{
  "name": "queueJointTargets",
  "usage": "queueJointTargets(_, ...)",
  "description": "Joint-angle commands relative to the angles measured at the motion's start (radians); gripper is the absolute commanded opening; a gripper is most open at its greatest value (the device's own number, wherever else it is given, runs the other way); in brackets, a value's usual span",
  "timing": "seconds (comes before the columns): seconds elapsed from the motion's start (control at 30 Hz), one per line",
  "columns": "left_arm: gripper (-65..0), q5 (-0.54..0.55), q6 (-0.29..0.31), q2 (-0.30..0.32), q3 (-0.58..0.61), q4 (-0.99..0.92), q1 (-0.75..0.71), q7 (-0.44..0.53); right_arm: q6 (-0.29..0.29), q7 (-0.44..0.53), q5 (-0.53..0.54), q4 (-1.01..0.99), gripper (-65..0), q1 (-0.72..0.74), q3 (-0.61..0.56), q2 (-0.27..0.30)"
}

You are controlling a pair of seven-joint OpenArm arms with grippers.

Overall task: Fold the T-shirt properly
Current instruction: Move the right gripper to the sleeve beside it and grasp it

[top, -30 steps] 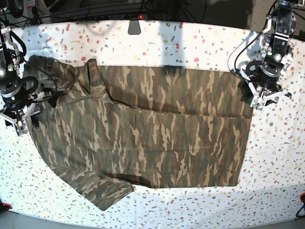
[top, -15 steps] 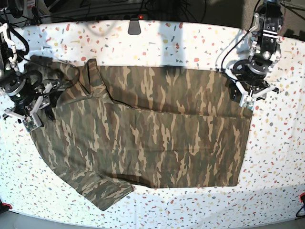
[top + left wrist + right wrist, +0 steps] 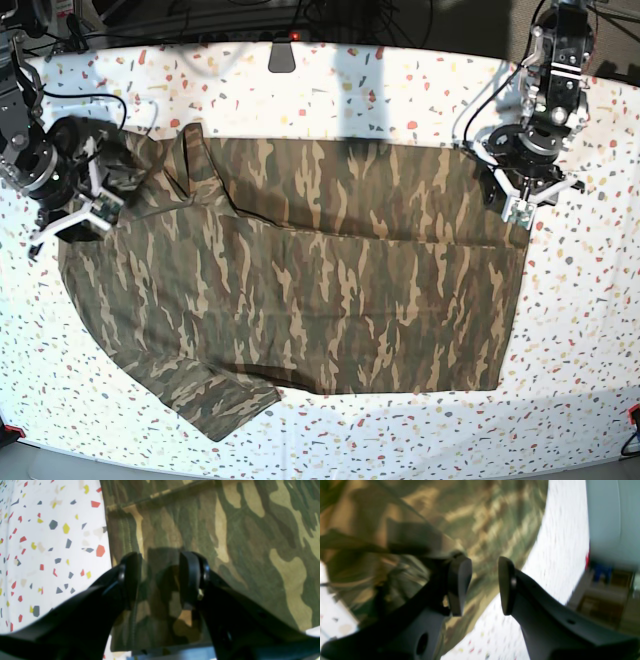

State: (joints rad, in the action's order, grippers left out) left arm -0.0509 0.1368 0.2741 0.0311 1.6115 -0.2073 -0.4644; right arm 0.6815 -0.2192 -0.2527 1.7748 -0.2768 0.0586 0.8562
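Observation:
The camouflage T-shirt (image 3: 320, 270) lies spread flat on the speckled white table (image 3: 400, 80), with its neck end at the left, its hem at the right and one sleeve (image 3: 215, 400) near the front edge. My left gripper (image 3: 520, 205) hovers open over the hem's far right corner. In the left wrist view its black fingers (image 3: 131, 577) straddle cloth (image 3: 237, 542) just inside the hem edge. My right gripper (image 3: 75, 218) stands open at the shirt's far left shoulder. The right wrist view is blurred and shows the gripper (image 3: 483, 580) open above cloth (image 3: 482, 512), holding nothing.
A dark bracket (image 3: 282, 55) and cables sit at the table's far edge. A small red object (image 3: 632, 415) is at the right front corner. Bare table (image 3: 50, 542) lies beside the hem.
The right arm has swung back and rightward onto the shirt's left shoulder. The left arm shifted left over the hem corner, then stayed nearly still. Both stay open.

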Motion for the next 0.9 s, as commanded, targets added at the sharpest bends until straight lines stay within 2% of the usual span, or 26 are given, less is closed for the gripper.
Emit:
queueJointTargets(0.0,-38.8,-0.001,-0.006,0.009,-0.006,0.015,0.010,0.019,0.004,0.037,-0.033,0.012,-42.5,0.011,0.013,0.022)
queueJointTargets(0.13,-38.8,-0.001,-0.006,0.009,-0.006,0.015,0.010,0.019,0.008,0.101,-0.183,0.011,-42.5,0.011,0.005,0.022)
queueJointTargets(0.23,-38.8,-0.001,-0.006,0.009,-0.006,0.015,0.011,0.023,0.009,0.115,-0.246,0.011,-42.5,0.011,-0.001,0.022)
queueJointTargets(0.37,-38.8,0.000,-0.007,0.009,-0.006,0.015,0.011,0.023,0.017,0.176,-0.246,0.011,-42.5,0.010,-0.001,0.022)
queueJointTargets(0.7,-38.8,0.000,-0.007,0.010,-0.006,0.015,0.011,0.024,0.017,0.203,-0.297,0.012,-42.5,0.007,-0.001,0.025)
queueJointTargets(0.87,-38.8,0.000,-0.007,0.009,-0.006,0.015,0.011,0.045,0.017,0.311,-0.294,0.012,-42.5,-0.021,-0.003,0.032)
